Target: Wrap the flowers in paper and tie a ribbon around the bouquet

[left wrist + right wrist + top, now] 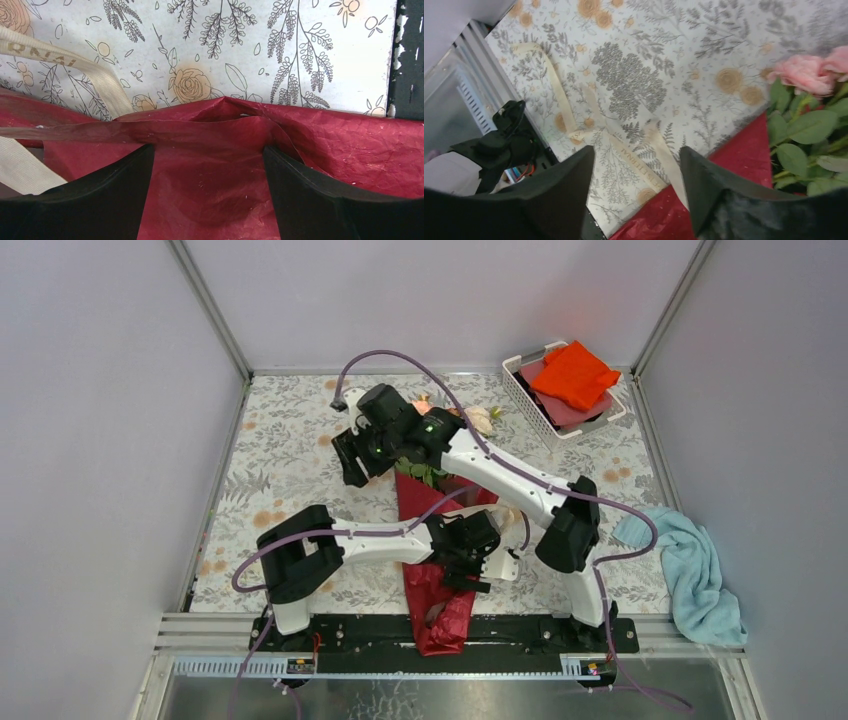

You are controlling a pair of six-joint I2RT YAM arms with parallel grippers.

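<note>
Looking down from the top camera, I see the paper [440, 615] running from the table's [280, 460] centre toward six o'clock, with the flowers [480, 419] at its twelve o'clock end. The right pincer [350, 462] hangs at nine o'clock of the blooms, and the left pincer [470, 570] sits over the paper.

On the left wrist, my jaws stand wide apart above the crinkled paper, with the ribbon [102, 82] at ten o'clock.

On the right wrist, the jaws are apart and grip nothing, over the ribbon on the table, with the flowers at two o'clock.
</note>
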